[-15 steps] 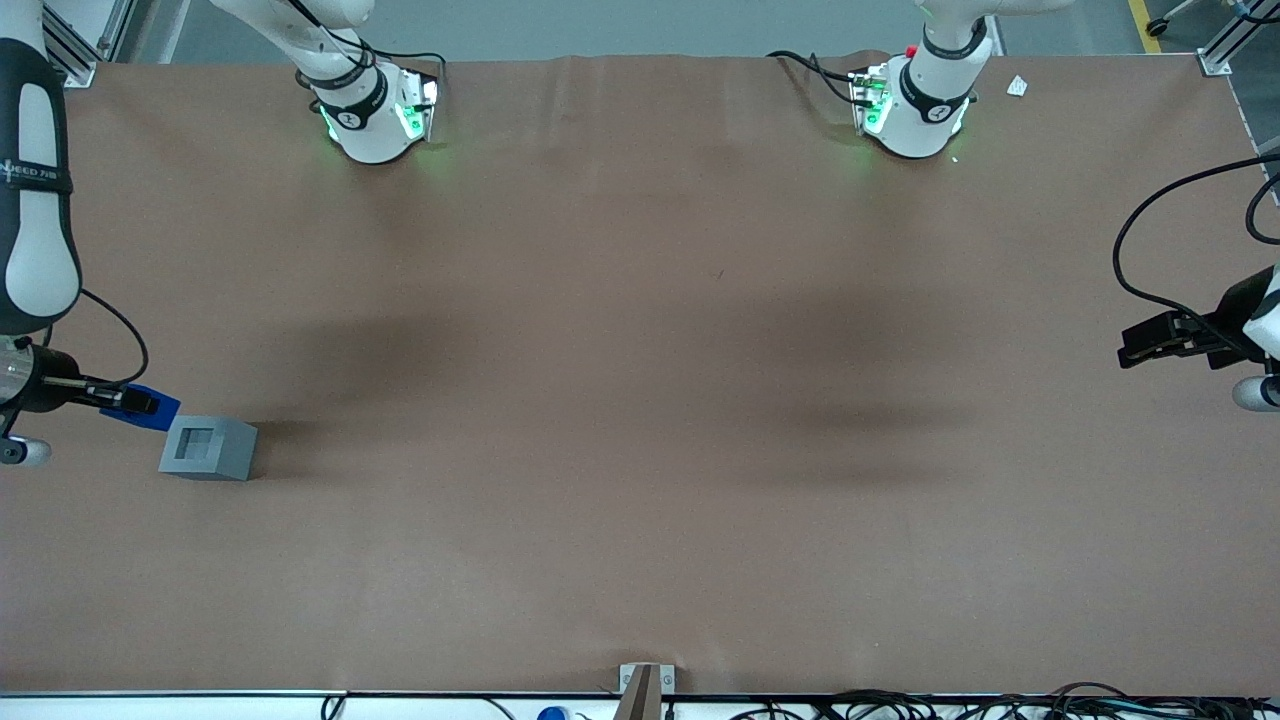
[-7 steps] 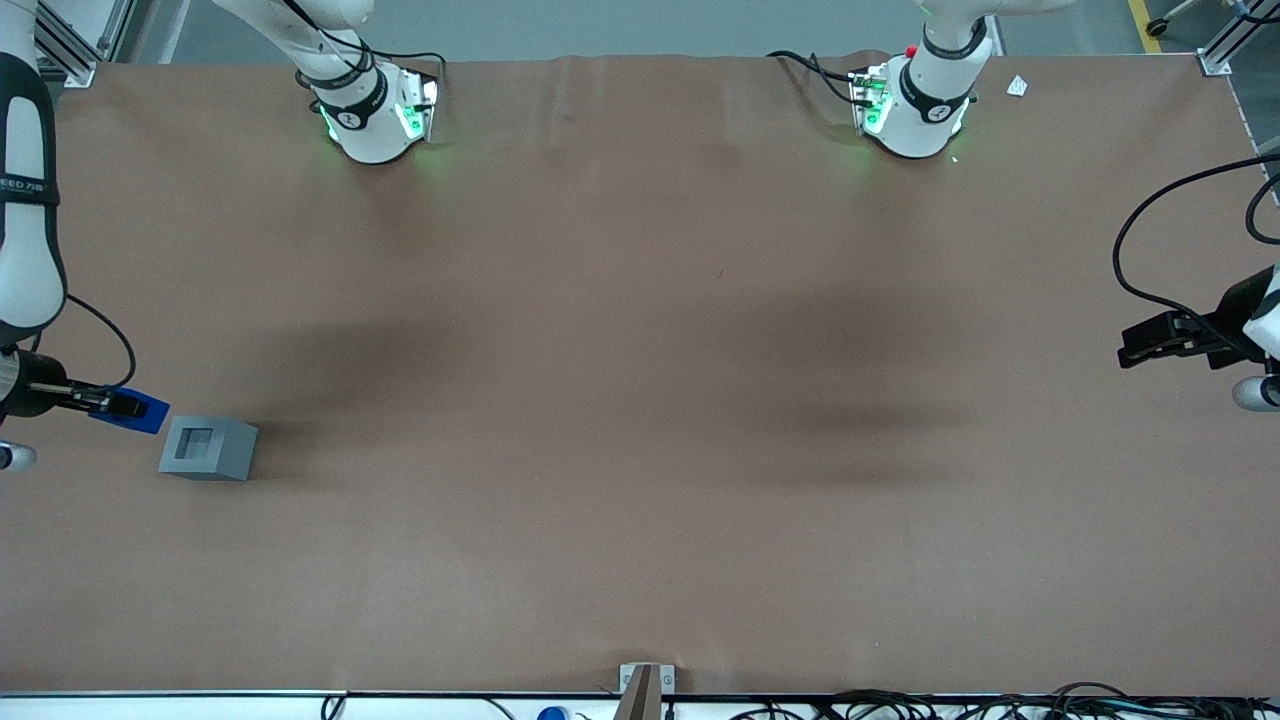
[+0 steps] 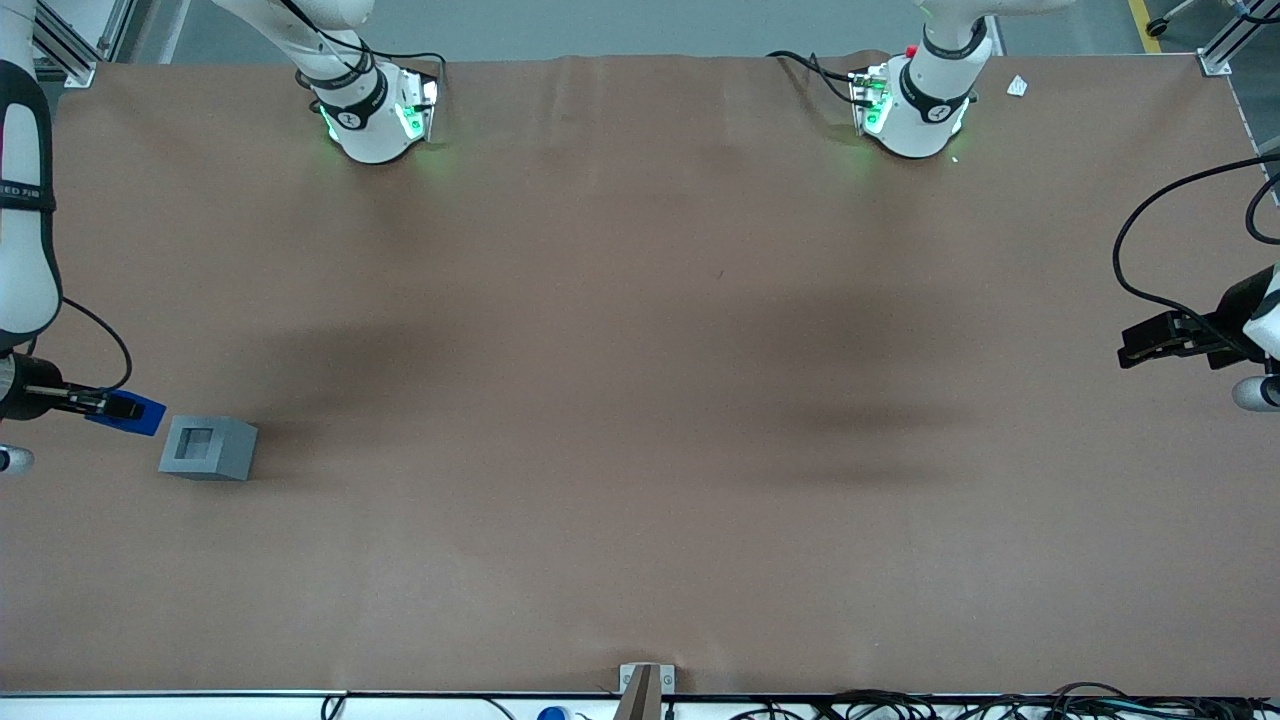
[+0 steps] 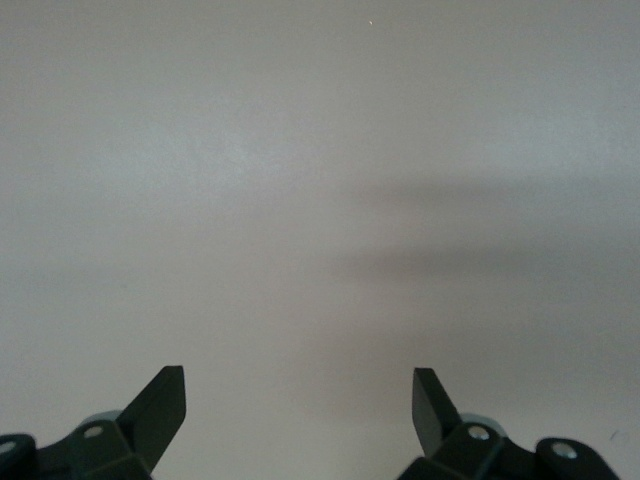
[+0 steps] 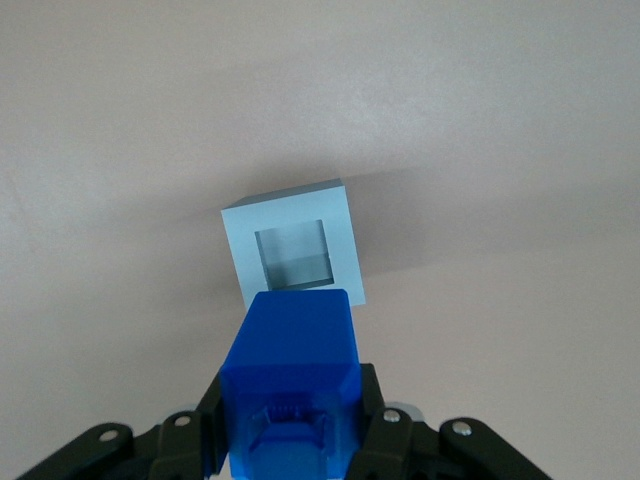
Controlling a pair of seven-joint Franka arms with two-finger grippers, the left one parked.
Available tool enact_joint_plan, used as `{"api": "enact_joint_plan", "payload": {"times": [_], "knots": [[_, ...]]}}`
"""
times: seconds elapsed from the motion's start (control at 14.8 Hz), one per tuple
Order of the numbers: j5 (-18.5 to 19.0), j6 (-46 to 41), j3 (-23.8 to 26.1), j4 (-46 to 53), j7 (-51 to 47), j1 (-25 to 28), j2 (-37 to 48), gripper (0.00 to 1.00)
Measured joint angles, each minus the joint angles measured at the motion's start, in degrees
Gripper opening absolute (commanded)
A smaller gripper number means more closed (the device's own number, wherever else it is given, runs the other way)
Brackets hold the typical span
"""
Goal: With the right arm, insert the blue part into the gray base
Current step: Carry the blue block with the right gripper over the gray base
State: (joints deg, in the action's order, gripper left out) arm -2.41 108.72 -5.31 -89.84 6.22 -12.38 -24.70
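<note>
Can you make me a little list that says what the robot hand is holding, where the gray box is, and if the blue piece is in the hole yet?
holding: gripper shut on the blue part
gripper place: raised above the table, beside the gray base, toward the working arm's end
gray base: resting on the table, socket facing up
socket: empty
blue part in hole: not yet; it hangs to one side of the base, not over the socket

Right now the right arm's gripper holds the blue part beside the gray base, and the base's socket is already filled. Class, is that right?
Not quite. The gripper does hold the blue part beside the gray base, but the right wrist view shows the socket empty.
</note>
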Motion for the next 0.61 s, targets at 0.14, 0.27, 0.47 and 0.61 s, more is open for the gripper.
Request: {"api": "enact_joint_plan", "payload": {"times": [0.14,0.27,0.47,0.61], "knots": [[0.02,0.0,0.0,0.01,0.17,-0.46,-0.03,0.01],[0.02,0.0,0.0,0.01,1.78,-1.03,-0.08,0.01],[0.02,0.01,0.0,0.07,3.96,-1.99,-0.7,0.01],[0.02,0.12,0.0,0.27,5.69,-2.8,-1.5,0.01]]}}
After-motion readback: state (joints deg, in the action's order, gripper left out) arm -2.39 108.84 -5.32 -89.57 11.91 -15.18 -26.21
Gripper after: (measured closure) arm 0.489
